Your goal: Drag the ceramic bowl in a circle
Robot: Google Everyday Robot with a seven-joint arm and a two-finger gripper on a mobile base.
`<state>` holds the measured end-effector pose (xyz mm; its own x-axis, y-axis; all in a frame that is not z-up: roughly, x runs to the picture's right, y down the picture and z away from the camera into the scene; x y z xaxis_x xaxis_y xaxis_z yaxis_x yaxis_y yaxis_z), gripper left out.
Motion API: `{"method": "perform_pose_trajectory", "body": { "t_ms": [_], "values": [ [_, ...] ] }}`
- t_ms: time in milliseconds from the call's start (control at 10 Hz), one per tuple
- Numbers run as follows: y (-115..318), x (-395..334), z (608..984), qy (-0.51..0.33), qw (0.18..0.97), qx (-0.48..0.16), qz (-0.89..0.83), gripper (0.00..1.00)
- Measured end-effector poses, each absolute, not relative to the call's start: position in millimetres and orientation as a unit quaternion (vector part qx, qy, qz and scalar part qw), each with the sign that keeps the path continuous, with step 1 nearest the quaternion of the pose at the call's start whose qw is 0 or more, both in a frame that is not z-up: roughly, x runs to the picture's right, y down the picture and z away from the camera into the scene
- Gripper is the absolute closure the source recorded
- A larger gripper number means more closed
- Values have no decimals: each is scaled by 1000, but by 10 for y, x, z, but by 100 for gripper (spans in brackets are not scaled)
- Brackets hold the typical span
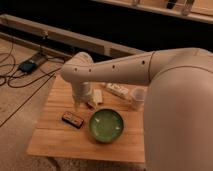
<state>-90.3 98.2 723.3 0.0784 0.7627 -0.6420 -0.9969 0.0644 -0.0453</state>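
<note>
The ceramic bowl (pixel 106 125) is round, shallow and green-glazed, with a mottled light-green inside. It sits on the wooden table (pixel 55 140), near the middle front. My gripper (pixel 79 105) hangs from the white arm over the table, just left of and behind the bowl, apart from its rim. The arm reaches in from the right and hides part of the table behind it.
A small dark rectangular packet (pixel 73 119) lies left of the bowl. A white cup (pixel 137 98) stands behind the bowl on the right, next to a flat white packet (pixel 117 91). Cables and a dark box (pixel 27 65) lie on the floor at left.
</note>
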Motion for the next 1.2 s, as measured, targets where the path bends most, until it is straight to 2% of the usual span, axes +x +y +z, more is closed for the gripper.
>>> {"method": "perform_pose_trajectory", "body": {
  "t_ms": [300, 1200],
  "values": [
    [1167, -784, 7413, 239, 697, -245, 630, 35],
    [2112, -717, 7811, 285, 687, -252, 619, 35]
  ]
}}
